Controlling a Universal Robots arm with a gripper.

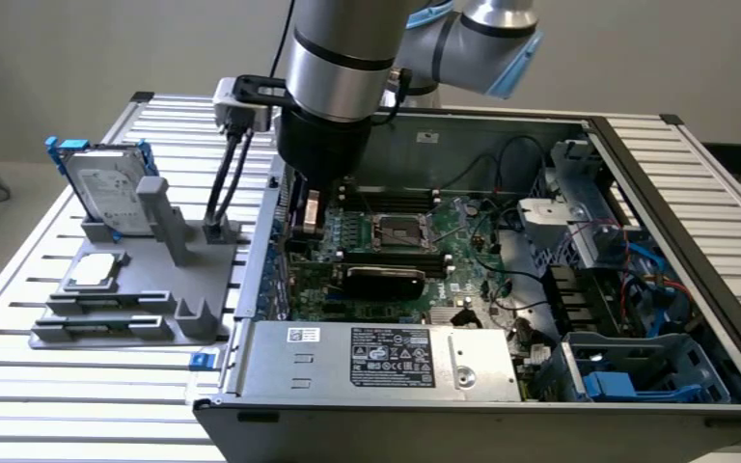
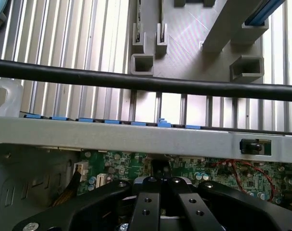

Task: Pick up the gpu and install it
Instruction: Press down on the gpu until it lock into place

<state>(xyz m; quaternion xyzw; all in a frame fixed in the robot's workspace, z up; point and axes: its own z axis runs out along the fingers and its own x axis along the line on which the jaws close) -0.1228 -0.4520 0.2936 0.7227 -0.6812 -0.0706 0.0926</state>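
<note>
The gripper [image 2: 158, 192] sits low inside the open computer case [image 1: 679, 193], over the green motherboard [image 1: 403, 241]. Whether its black fingers are closed on anything cannot be told. A flat black card [image 1: 309, 207] stands on edge beneath it.

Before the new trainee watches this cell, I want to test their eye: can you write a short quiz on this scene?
1. True or false: the hard drive lies flat inside the case.
2. The gripper is over: A) the fixture, B) the motherboard, C) the bare table.
3. Fill in: the hard drive's frame is ____.

Key
1. False: it stands upright on the gray fixture, outside the case.
2. B: it is down inside the case, near the wall on the fixture's side.
3. Blue.
</note>
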